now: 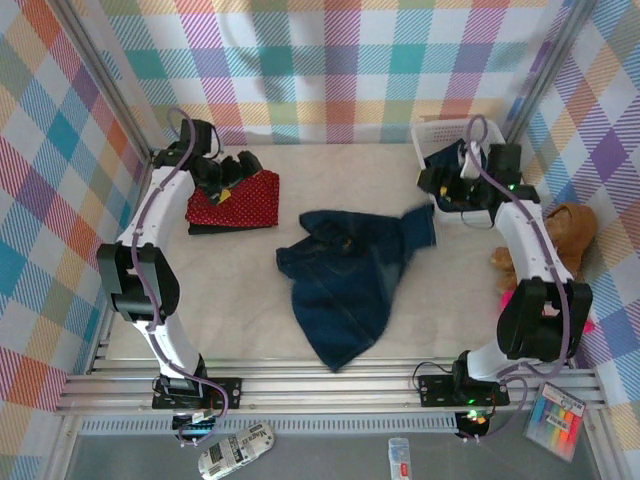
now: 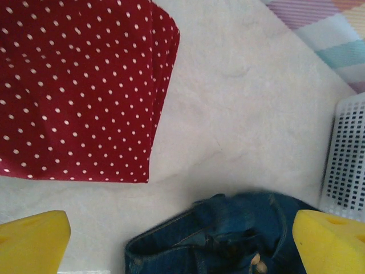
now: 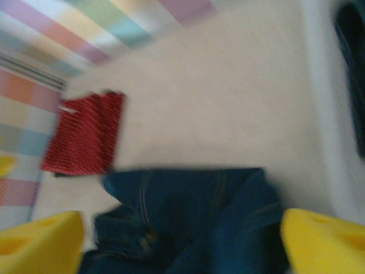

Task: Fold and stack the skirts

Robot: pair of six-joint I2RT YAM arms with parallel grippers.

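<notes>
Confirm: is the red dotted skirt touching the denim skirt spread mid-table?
Apart. In the left wrist view a strip of bare table separates the red dotted skirt from the denim skirt.

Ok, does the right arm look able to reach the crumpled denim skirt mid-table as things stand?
Probably yes: the right gripper is opening high above the table beside the denim skirt, at its end nearest the white basket, and nothing lies between them.
</notes>
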